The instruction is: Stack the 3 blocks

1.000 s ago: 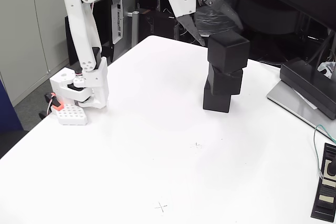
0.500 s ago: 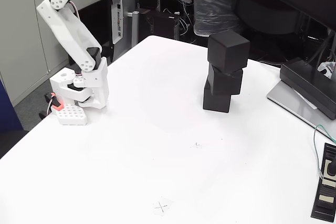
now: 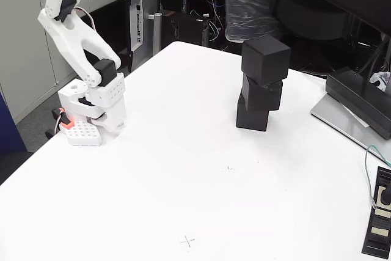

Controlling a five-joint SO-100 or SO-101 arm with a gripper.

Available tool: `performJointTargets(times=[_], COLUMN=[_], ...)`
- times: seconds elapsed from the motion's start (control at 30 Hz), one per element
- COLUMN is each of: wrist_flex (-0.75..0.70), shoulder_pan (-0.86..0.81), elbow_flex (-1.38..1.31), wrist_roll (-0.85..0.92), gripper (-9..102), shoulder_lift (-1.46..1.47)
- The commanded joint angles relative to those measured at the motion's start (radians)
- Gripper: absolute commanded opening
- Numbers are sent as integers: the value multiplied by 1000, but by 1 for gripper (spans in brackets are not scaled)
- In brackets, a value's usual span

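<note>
A: Start from the jaws. Can you read their state?

B: You cannot tell. The arm (image 3: 73, 25) folds up and back at about 10 o'clock in the fixed view, and its upper links run off the top edge, and what still shows of the grey fingers there is not enough for you to judge, open or closed. Its white base (image 3: 98, 105) sits at the desk's 9 o'clock edge, with a small red part just beside it.

A: And the blocks?

B: You see them stacked in one column toward 1 o'clock on the white desk (image 3: 183, 181), well apart from the arm. The bottom block (image 3: 253, 116) rests on the desk. The middle block (image 3: 263, 94) sits on it, shifted a little toward 3 o'clock and turned slightly. The top block (image 3: 265, 59) rests on the middle one, turned again so that one corner faces you, and it overhangs slightly. Nothing touches the column.

A: What lies farther out?

B: At 3 o'clock you find a flat black device (image 3: 361, 102) on a grey base (image 3: 342, 121). At 4 to 5 o'clock a thin cable (image 3: 367, 169) runs down to a small black holder (image 3: 377, 221) at the desk's edge. Behind the column, at 12 o'clock, a bundle wrapped in clear plastic (image 3: 247, 4) stands off the desk.
</note>
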State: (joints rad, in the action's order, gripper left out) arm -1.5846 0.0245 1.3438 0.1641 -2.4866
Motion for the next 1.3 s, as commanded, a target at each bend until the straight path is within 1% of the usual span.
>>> performJointTargets(times=[0.0,0.13,0.23,0.6,0.83,0.97,1.03,1.17,1.27], wrist_flex=[2,2,49,525,758,824,834,839,841], shoulder_pan=[-43,-43,-43,-41,-40,-40,-25,69,123], elbow_flex=[51,206,357,1011,1342,1443,1479,1531,1566], wrist_roll=[6,6,6,-8,-28,-140,-198,-270,-293], gripper=[-1,-1,-1,-1,-1,-1,-1,-1,-1], shoulder_lift=[-60,-172,-258,-572,-683,-715,-721,-721,-721])
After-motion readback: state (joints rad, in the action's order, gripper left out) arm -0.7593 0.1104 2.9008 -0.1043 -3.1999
